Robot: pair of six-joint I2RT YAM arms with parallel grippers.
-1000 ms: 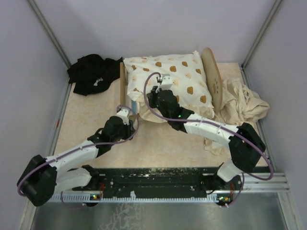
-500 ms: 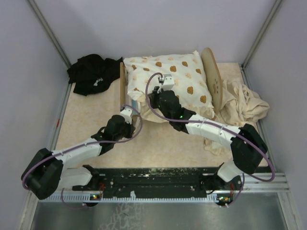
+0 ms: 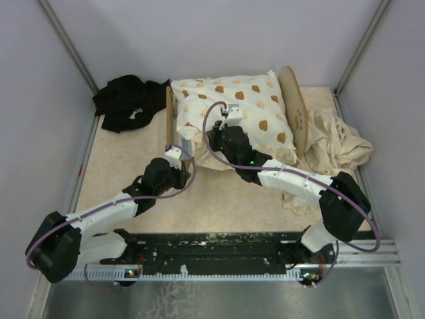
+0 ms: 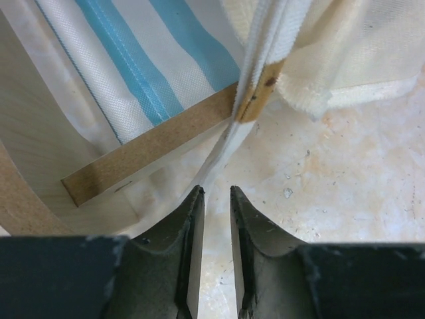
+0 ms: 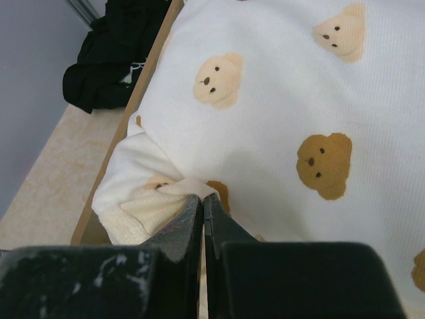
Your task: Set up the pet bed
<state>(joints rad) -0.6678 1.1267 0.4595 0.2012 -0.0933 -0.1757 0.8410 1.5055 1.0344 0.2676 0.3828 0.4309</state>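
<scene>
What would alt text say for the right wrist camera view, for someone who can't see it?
The right gripper, fingers shut, pinches the bunched corner of a white cushion printed with puppy faces. The cushion lies on the pet bed, whose wooden side shows at left; a black cloth sits beyond it on the beige table.

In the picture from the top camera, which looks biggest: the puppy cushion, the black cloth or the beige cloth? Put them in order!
1. puppy-print cushion, largest.
2. crumpled beige cloth, in the middle; part of it is hidden, so it may be larger than it looks.
3. black cloth, smallest.
</scene>
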